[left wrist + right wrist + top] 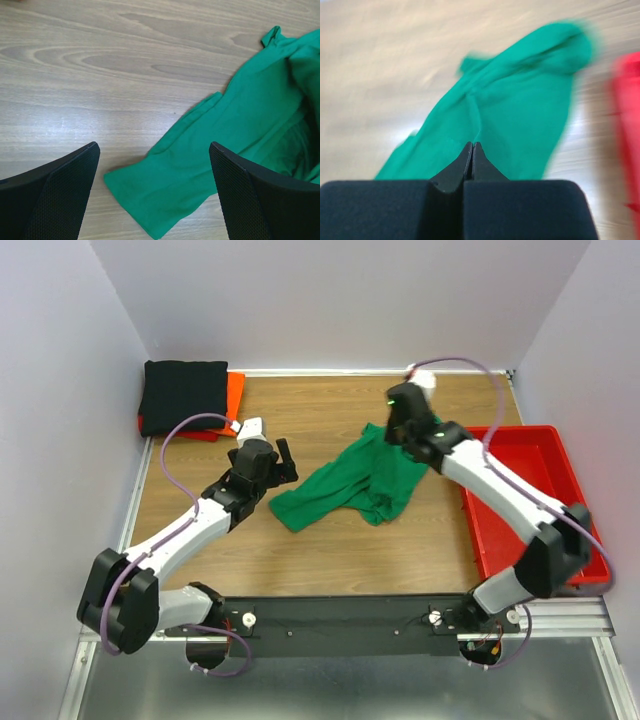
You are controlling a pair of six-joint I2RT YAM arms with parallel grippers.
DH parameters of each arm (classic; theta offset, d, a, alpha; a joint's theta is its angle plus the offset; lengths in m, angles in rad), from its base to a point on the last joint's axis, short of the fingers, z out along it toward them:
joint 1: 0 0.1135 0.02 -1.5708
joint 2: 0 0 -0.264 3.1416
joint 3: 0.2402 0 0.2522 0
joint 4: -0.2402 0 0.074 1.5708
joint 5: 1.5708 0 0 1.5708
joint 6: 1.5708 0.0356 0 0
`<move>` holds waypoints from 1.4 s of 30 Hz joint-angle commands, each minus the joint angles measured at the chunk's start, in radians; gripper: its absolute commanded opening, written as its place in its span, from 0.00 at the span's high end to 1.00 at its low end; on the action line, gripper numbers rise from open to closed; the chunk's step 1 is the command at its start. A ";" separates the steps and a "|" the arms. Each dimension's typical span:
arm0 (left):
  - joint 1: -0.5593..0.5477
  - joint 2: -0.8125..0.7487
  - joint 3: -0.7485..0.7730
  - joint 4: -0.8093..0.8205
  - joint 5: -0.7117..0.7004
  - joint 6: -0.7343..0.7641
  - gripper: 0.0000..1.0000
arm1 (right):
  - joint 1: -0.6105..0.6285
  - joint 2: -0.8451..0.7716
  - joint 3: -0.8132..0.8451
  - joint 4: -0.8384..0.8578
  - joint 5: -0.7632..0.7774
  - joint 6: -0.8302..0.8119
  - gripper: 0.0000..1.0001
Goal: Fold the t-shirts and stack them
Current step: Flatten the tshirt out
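Observation:
The bright green t-shirt (pixel 350 485) lies crumpled mid-table, its far corner drawn up to my right gripper (pixel 392 432). In the right wrist view that gripper (pixel 472 145) is shut, with the green cloth (pixel 520 100) pinched at its tips; the picture is blurred. My left gripper (pixel 285 462) is open and empty just left of the shirt. In the left wrist view it (pixel 154 146) is above the table, and a green shirt end (pixel 170 190) lies between its fingers (pixel 260 200). A folded black t-shirt (pixel 183 395) rests on the orange-red t-shirt (pixel 234 390) at the back left corner.
A rigid red plastic tray (pixel 530 455) stands at the right edge of the wooden table (pixel 300 410), under the right arm; it also shows in the right wrist view (pixel 627 100). Grey walls enclose the back and both sides.

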 commanded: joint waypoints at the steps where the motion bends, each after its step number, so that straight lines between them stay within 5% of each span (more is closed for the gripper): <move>1: 0.006 0.037 -0.015 0.035 0.042 -0.015 0.03 | -0.087 -0.131 -0.060 -0.066 0.154 -0.029 1.00; 26: -0.009 0.262 -0.109 0.118 0.082 -0.090 0.14 | -0.184 -0.198 0.010 -0.094 0.164 -0.072 0.99; 31: -0.011 0.326 -0.069 0.181 0.131 -0.067 0.39 | -0.184 -0.190 0.021 -0.094 0.150 -0.071 1.00; 36: -0.011 0.349 0.057 0.155 0.130 -0.046 1.00 | -0.184 -0.191 0.041 -0.093 0.130 -0.075 1.00; 42: -0.002 0.263 0.282 -0.023 -0.028 0.011 1.00 | -0.184 -0.224 0.055 -0.094 0.128 -0.085 1.00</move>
